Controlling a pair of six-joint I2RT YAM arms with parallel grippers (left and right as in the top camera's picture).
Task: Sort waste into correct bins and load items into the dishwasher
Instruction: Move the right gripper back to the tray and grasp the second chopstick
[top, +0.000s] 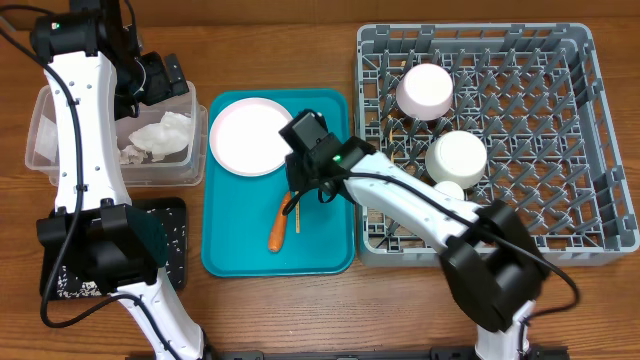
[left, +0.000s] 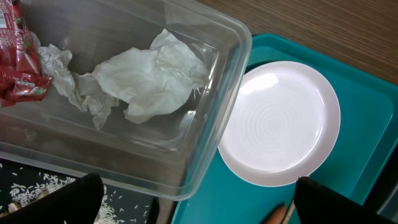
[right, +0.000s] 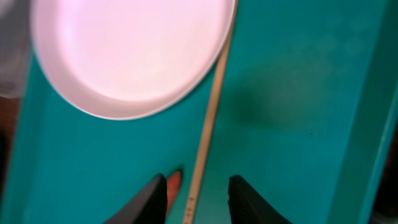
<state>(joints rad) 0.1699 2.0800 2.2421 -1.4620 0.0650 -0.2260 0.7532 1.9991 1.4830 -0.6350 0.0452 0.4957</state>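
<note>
The right gripper (right: 198, 182) hangs low over the teal tray (right: 298, 93), fingers spread and holding nothing. It sits astride the wooden chopstick (right: 211, 112), I'd guess to pinch it for the dish rack (top: 600, 150) on the right. The chopstick lies flat, long axis running near to far. Its far end runs up beside the white plate (top: 248, 137), and the carrot (top: 277, 232) is just left of its near end. The left gripper (left: 198, 186), wide open and empty, hovers by the clear tub (left: 230, 74), where the napkin (left: 149, 81) and red wrapper (left: 18, 62) already lie.
</note>
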